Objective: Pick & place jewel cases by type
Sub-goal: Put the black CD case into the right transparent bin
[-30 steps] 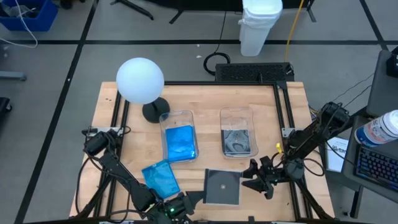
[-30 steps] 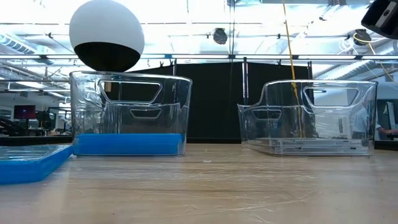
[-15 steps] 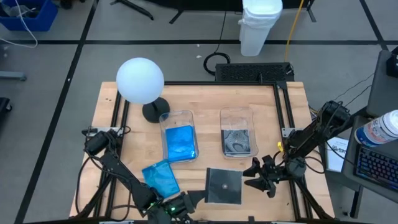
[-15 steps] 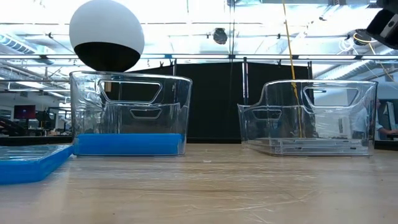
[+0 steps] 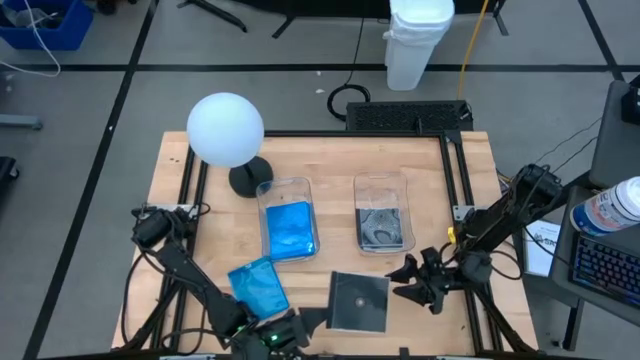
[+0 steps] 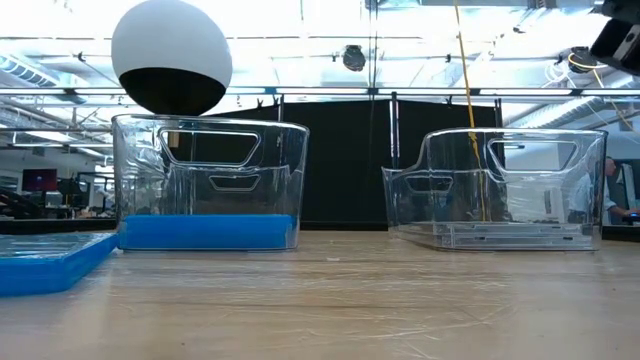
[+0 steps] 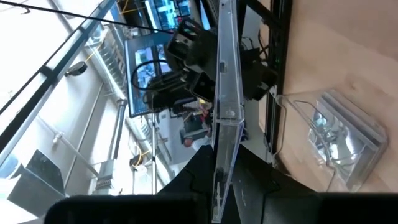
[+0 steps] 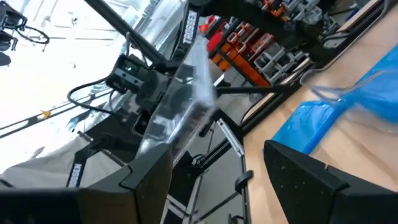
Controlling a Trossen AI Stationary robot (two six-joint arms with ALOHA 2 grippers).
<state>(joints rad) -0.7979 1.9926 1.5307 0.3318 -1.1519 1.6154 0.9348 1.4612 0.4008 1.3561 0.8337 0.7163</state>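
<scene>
Overhead view of a wooden table [image 5: 330,165] w/ two dark robot arms at its near edge. A dark grey jewel case [image 5: 359,299] sits at that edge, held between the arms. The left gripper [image 5: 300,322] grips the case's edge; the left wrist view shows the case [image 7: 225,106] edge-on, pinched between that gripper's fingers [image 7: 249,186]. The right gripper [image 5: 407,283] is on the case's opposite side, fingers spread wide apart, just beside the case edge; whether they touch it can't be told. In the right wrist view the tilted case [image 8: 177,106] appears between that gripper's two open fingers [image 8: 311,180].

A loose blue jewel case [image 5: 258,286] lies flat on the wood just beside the left gripper. Beyond both grippers, toward table centre, stand two clear bins: the one nearer the left gripper [image 5: 285,231] holds a blue case [image 5: 288,230]; the one nearer the right gripper [image 5: 384,212] holds dark contents [image 5: 380,228]. A white globe lamp [image 5: 226,130] stands farther back, beyond the blue bin.
</scene>
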